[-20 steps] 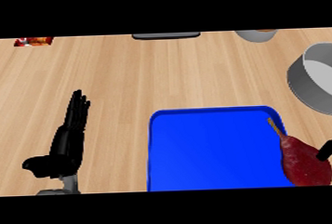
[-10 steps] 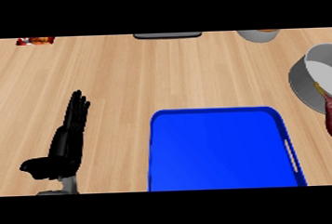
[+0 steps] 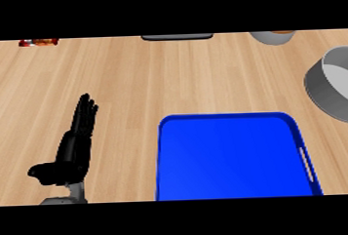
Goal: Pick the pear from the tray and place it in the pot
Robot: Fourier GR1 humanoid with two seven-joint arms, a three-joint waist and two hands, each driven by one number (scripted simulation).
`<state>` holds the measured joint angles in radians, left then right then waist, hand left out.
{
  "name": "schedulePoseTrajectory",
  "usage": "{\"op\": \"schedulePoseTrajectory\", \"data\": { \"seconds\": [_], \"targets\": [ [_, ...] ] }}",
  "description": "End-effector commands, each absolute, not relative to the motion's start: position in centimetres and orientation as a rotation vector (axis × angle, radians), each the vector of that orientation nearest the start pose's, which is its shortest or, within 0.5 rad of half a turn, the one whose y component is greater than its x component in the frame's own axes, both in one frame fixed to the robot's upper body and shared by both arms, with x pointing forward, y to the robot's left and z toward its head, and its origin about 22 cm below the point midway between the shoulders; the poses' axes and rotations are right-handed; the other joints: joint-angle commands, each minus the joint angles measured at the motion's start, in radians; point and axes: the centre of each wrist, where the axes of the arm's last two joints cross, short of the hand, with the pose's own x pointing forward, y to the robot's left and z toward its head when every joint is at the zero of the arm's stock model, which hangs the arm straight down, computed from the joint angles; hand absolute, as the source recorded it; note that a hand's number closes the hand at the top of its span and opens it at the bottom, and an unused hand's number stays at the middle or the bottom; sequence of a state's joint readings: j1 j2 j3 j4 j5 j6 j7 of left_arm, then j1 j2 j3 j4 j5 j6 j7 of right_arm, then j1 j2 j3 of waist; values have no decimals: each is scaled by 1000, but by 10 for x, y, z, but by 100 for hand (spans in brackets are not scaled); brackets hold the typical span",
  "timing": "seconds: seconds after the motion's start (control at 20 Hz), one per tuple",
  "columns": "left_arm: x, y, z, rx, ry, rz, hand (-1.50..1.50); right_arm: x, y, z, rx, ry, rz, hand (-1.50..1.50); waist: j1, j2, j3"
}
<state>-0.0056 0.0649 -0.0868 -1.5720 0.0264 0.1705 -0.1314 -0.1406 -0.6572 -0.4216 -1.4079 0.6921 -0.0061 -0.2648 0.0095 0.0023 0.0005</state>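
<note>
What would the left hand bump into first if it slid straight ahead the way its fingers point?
The way looks free: beyond the left hand only bare counter shows up to the view's far edge.

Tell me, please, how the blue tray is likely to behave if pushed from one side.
The blue tray looks rigid, with a raised rim, so it would probably slide as one piece. Lying flat on the wooden counter, it seems unlikely to tip.

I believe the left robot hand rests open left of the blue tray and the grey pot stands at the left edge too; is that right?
Not quite: the head view shows the grey pot at the right edge, right of the blue tray. The left robot hand does rest open left of the tray.
</note>
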Motion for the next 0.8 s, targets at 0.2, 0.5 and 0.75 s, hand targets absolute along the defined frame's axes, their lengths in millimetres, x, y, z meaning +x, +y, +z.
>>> {"op": "schedulePoseTrajectory", "data": {
  "seconds": [0.2, 0.5, 0.75],
  "targets": [
    [230, 216, 1, 92, -1724, 36, 0, 265, -512, 95, -1168, -1371, 874, 150, 11, 2, 1],
    [253, 230, 19, 97, -1719, 23, 0, 291, -520, 82, -1148, -1215, 883, 150, 15, 5, 1],
    [262, 226, 8, 74, -1707, 20, 0, 272, -543, 70, -1110, -986, 808, -150, 25, 14, 3]
  ]
}}
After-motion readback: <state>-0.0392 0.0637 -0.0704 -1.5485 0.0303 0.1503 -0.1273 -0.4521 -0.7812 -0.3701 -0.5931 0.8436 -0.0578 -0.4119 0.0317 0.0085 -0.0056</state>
